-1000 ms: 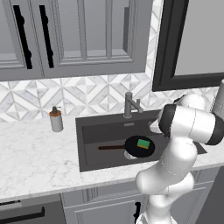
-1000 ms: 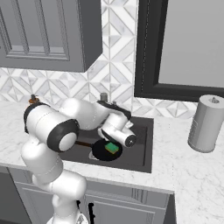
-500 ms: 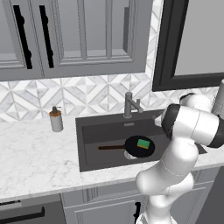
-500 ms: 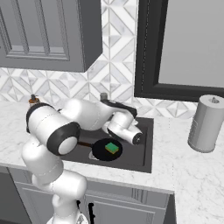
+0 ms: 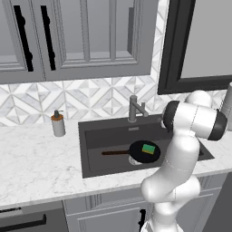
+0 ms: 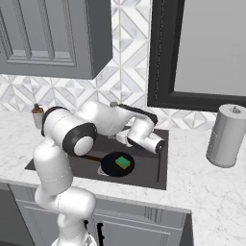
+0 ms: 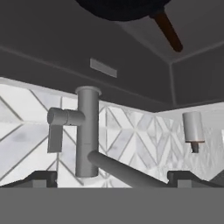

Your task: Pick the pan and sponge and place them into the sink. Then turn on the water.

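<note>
Pan point(image 5: 144, 152) lies flat on the sink point(image 5: 95, 136) floor, toward the basin's right end and front wall, its brown handle running left along the bottom; sponge point(image 5: 148, 148) sits green side up on the pan, touching it; in the right base view the pan point(image 6: 116, 166) and sponge point(image 6: 123, 163) lie near the front wall of the sink point(image 6: 153, 170), over the round drain; my pincer point(image 7: 112, 175) is spread wide, both tips far apart at the bottom of the hand view, holding nothing; faucet point(image 7: 87, 131) stands between the tips, upside-down in that view, side lever point(image 7: 56, 131) off to its left, spout angling toward me; pan point(image 7: 122, 8) and its handle show at the top edge there; in the left base view the faucet point(image 5: 133, 108) rises at the sink's back edge, no blue stream from it; soap dispenser point(image 5: 57, 123) stands on the counter point(image 5: 36, 163) well left of the sink's back left corner; paper towel roll point(image 6: 226, 136) upright on the counter right of the sink.
</note>
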Robot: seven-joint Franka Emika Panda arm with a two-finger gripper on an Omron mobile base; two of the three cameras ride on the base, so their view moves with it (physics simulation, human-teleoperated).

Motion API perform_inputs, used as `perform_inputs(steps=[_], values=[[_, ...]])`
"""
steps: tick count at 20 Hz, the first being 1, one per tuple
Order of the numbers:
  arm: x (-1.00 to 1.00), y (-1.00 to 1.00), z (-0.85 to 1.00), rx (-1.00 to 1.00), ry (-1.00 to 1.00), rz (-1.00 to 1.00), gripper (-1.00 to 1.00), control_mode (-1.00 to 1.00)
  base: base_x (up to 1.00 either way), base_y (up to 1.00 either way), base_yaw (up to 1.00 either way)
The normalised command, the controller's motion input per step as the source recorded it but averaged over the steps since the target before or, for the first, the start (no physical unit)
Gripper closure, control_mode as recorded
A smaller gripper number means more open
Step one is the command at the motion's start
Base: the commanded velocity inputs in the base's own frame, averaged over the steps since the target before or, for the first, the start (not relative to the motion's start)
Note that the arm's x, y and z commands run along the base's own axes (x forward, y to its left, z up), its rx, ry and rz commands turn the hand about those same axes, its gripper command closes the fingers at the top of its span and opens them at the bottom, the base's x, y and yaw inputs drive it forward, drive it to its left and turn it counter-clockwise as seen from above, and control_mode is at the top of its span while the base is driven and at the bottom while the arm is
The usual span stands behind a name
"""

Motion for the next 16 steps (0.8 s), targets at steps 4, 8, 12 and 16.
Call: perform_inputs(steps=[4,8,12,16], values=[[0.37,0.0,0.0,0.0,-0.12,0.05,-1.0,-1.0,0.0,0.0,0.0],[0.19,0.0,-0.01,0.03,-0.13,-0.03,-1.0,-1.0,0.0,0.0,0.0],[0.15,0.0,-0.04,0.04,-0.05,-0.19,-1.0,-1.0,0.0,0.0,0.0],[0.21,0.0,0.0,0.04,-0.02,-0.16,-1.0,-1.0,0.0,0.0,0.0]])
